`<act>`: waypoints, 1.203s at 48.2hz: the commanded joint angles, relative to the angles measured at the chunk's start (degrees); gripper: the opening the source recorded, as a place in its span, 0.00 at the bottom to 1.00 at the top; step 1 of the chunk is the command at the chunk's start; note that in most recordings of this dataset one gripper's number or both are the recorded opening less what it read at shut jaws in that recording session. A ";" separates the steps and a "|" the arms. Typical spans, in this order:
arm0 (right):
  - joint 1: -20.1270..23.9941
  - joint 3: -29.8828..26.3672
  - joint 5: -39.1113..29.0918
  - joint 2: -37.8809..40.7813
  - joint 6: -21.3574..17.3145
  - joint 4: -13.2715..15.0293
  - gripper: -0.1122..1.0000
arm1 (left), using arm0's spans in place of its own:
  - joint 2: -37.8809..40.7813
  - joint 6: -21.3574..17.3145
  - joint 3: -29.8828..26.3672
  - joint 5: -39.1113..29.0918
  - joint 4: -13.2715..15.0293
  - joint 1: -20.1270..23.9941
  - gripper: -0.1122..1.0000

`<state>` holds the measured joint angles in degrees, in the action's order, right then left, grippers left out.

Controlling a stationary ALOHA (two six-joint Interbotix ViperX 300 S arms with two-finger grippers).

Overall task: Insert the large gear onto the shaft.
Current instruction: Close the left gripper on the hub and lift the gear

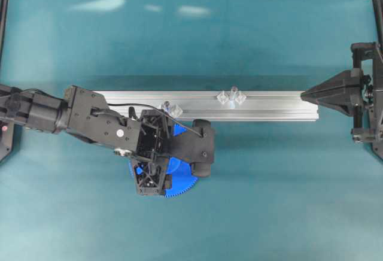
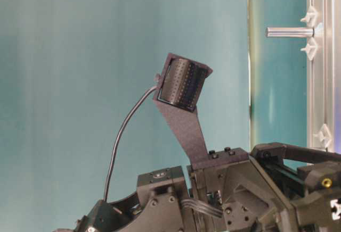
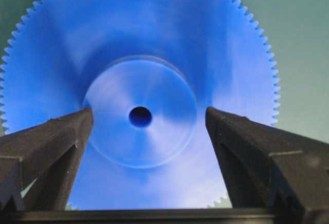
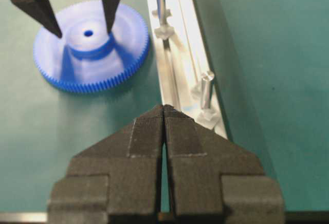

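The large gear [image 3: 154, 39] lies flat on the teal table, close to the rail's near side. In the overhead view [image 1: 182, 184] my left arm hides most of it. My left gripper [image 3: 149, 115] is open and points straight down. Its fingers [image 4: 110, 8] stand on either side of the raised hub [image 4: 90, 41]. The shaft [image 1: 233, 94] stands upright on the silver rail [image 1: 275, 105] between two clear diamond pieces. It also shows in the right wrist view [image 4: 205, 90]. My right gripper [image 4: 163, 108] is shut and empty at the rail's right end [image 1: 308, 95].
A similar peg [image 1: 170, 108] stands on the rail right beside my left arm [image 1: 96, 117], and shows far off in the right wrist view [image 4: 161, 0]. Black frame posts stand at the table's left and right edges.
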<state>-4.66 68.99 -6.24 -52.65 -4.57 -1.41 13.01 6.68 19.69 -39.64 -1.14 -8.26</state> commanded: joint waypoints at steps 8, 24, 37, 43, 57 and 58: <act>-0.18 -0.53 0.26 0.26 -0.79 -0.09 0.12 | -0.62 0.18 -1.14 0.00 -0.18 0.88 0.95; -0.18 0.00 0.26 -0.35 -1.76 -0.09 0.12 | 0.79 0.00 -0.97 0.26 -0.18 0.97 0.95; -0.18 0.53 0.26 -1.41 -2.02 -0.09 0.12 | 0.79 -0.09 0.00 0.18 -0.18 2.29 0.95; -0.18 0.70 0.26 -1.49 -2.11 -0.09 0.12 | 0.53 -0.18 0.35 0.09 -0.18 2.81 0.95; -0.18 0.88 -0.09 -1.93 -2.11 -0.09 0.12 | 0.79 -2.11 0.26 -0.79 -0.18 2.90 0.95; -0.18 0.88 -0.09 -1.93 -2.11 -0.09 0.12 | 0.79 -2.11 0.26 -0.79 -0.18 2.90 0.95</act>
<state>-4.75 70.49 -6.59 -54.76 -6.15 -1.32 14.33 4.83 20.21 -39.81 -1.05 -6.24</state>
